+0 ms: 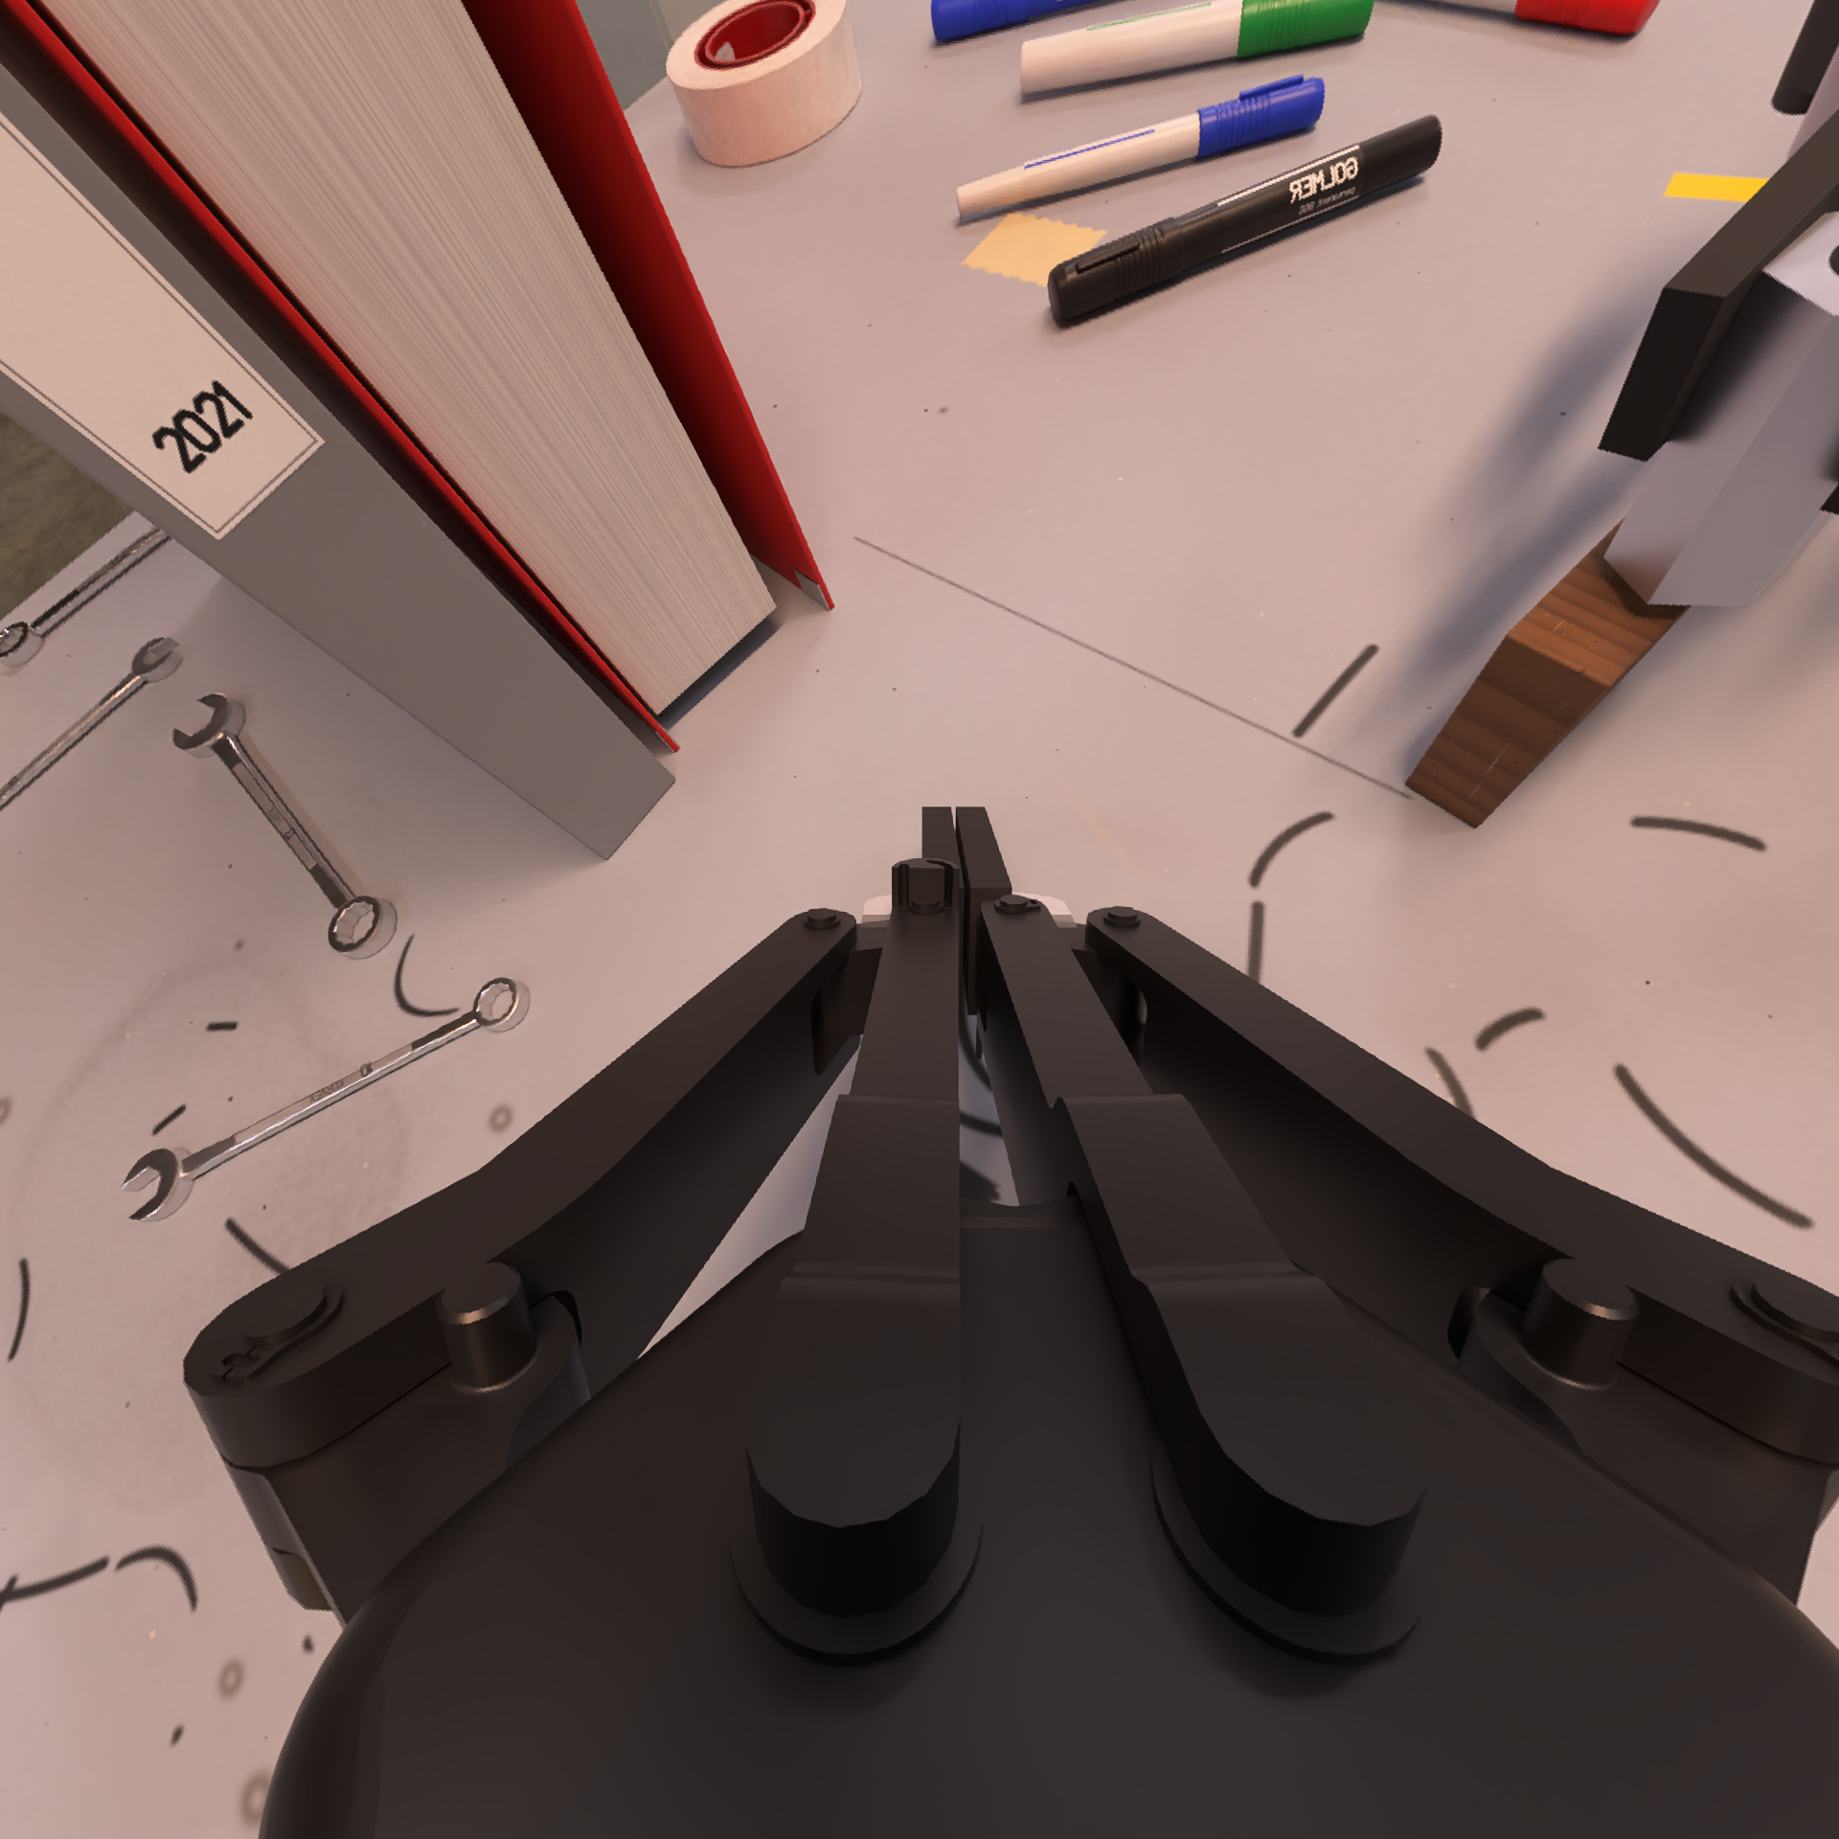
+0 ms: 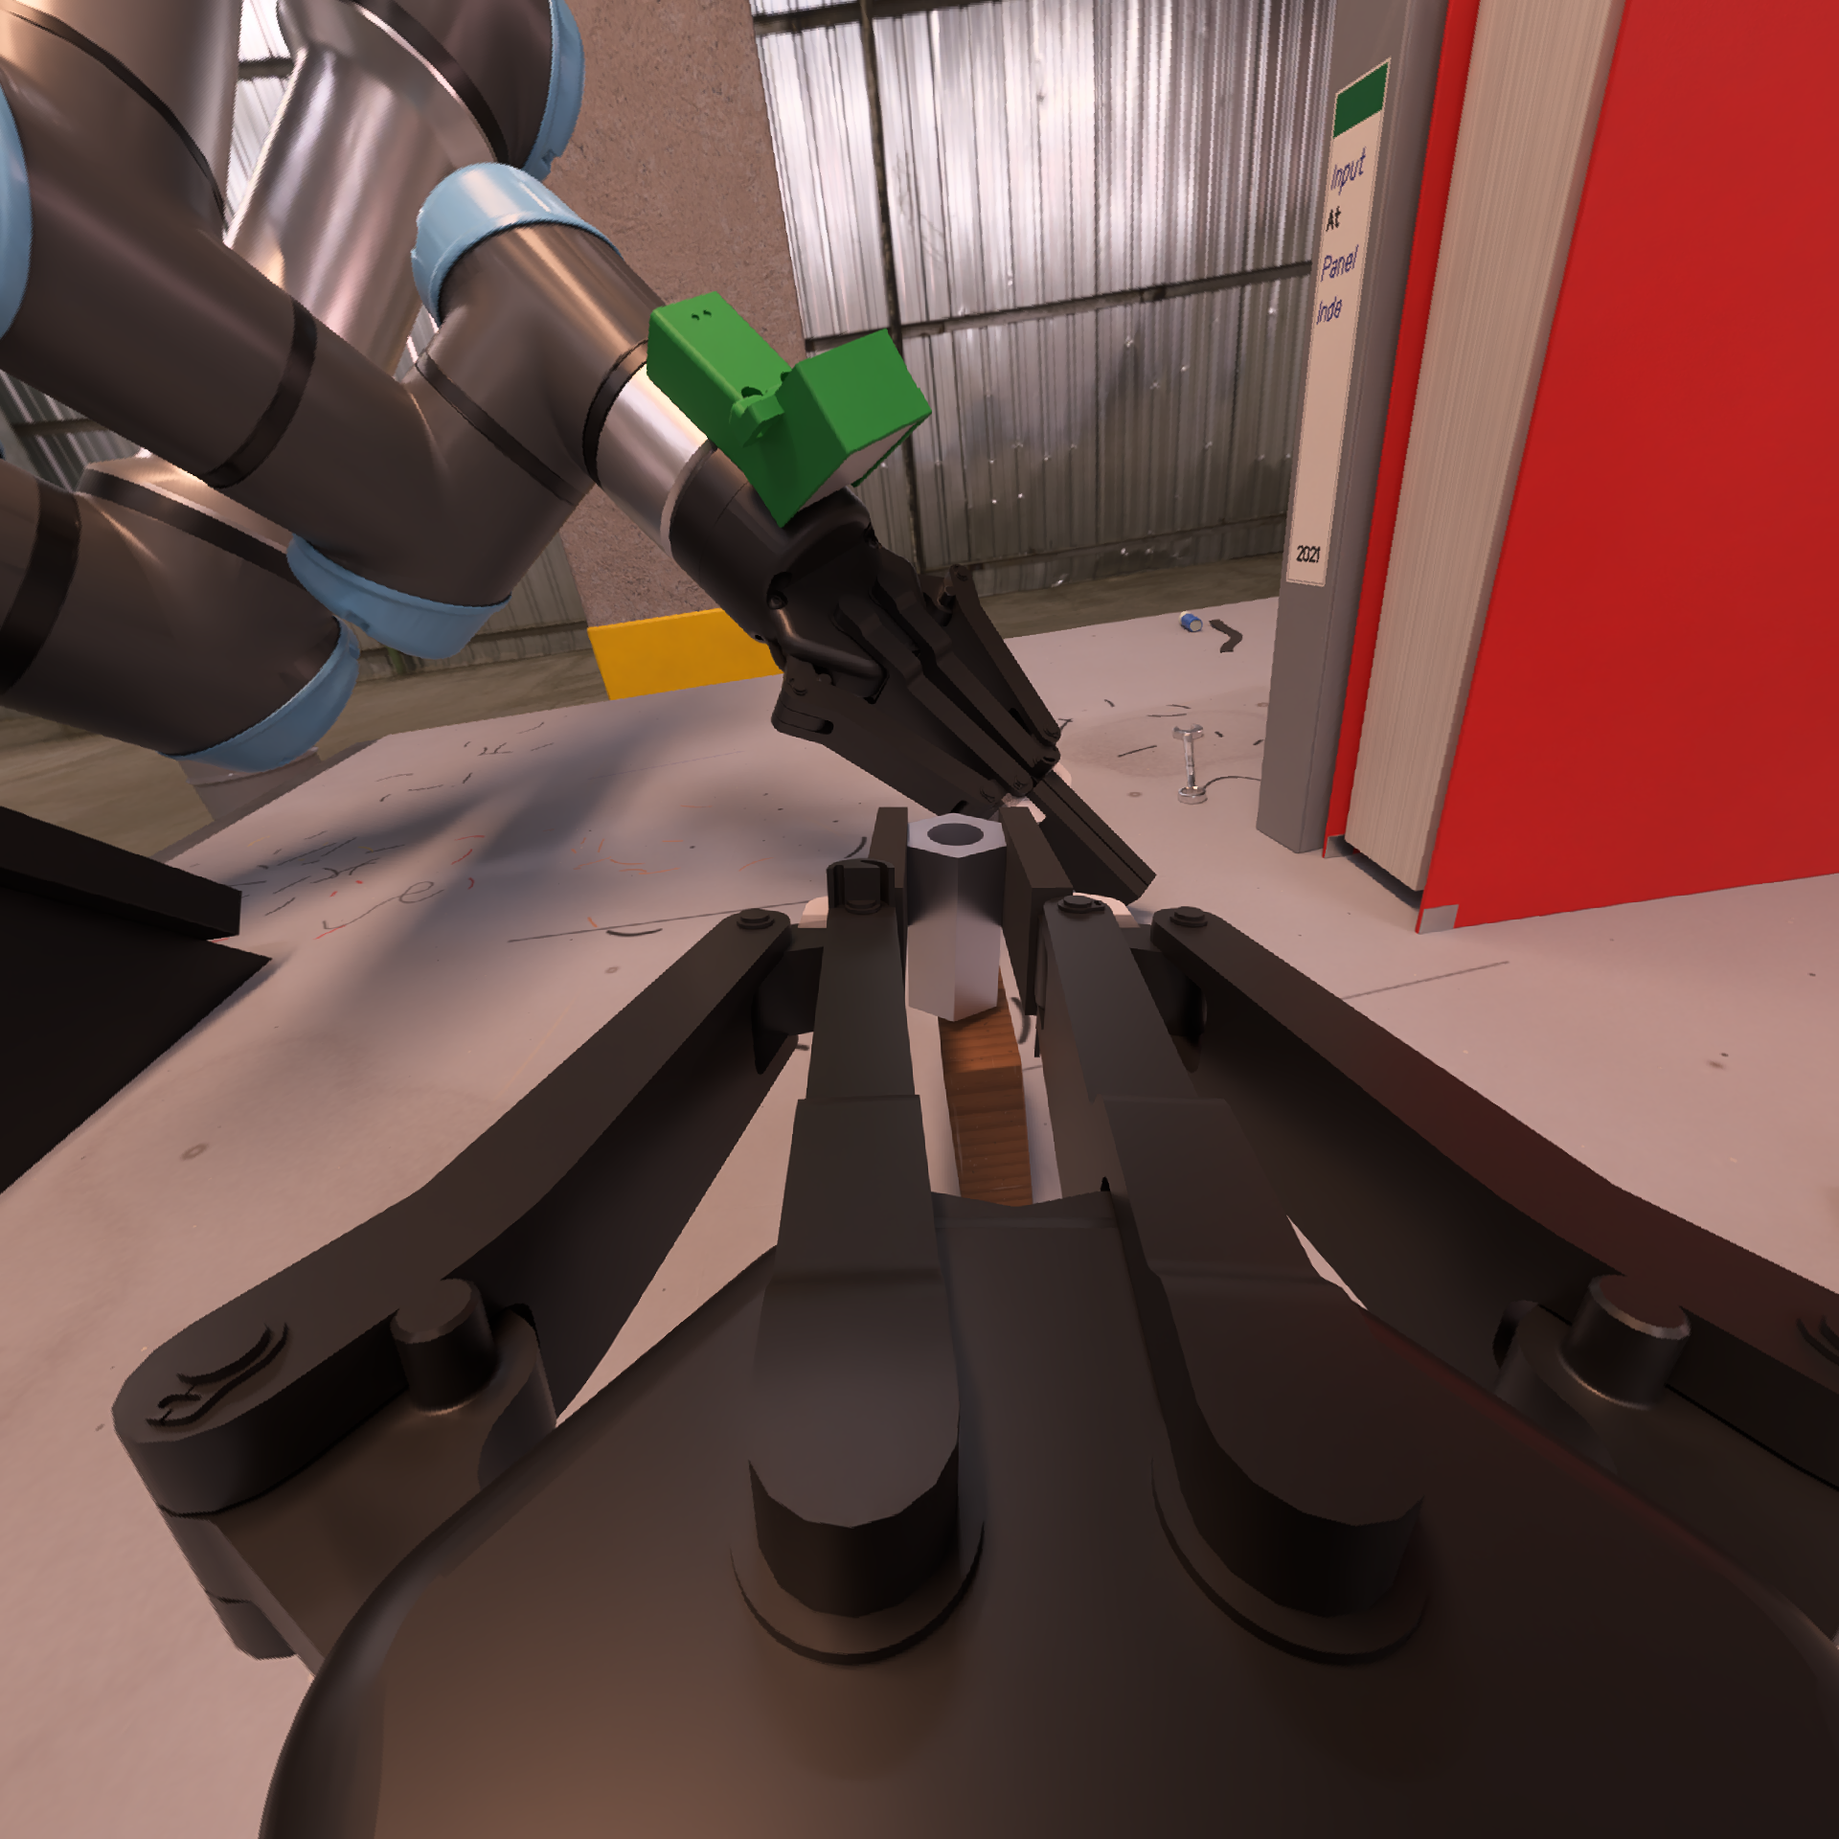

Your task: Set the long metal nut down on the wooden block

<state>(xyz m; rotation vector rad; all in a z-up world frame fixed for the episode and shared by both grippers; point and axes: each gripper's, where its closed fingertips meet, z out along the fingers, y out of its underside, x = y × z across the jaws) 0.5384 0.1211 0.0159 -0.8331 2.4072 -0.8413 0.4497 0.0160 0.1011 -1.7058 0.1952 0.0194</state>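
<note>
Up and to the left of the left claw (image 1: 963, 836), which is clenched on nothing with its tips pressed together, a red binder (image 1: 418, 328) stands on the grey table (image 1: 1095, 517), with wrenches (image 1: 289, 826) lying further left and markers (image 1: 1244, 214) ahead. The wooden block (image 2: 985, 1105) lies directly beneath the right claw (image 2: 957, 846). That claw grasps the long metal nut (image 2: 953, 920) upright between its pads, the nut's lower end at the block's top.

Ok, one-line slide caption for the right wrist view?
Right gripper holds the long metal nut upright over the wooden block, left gripper shut nearby.
</note>
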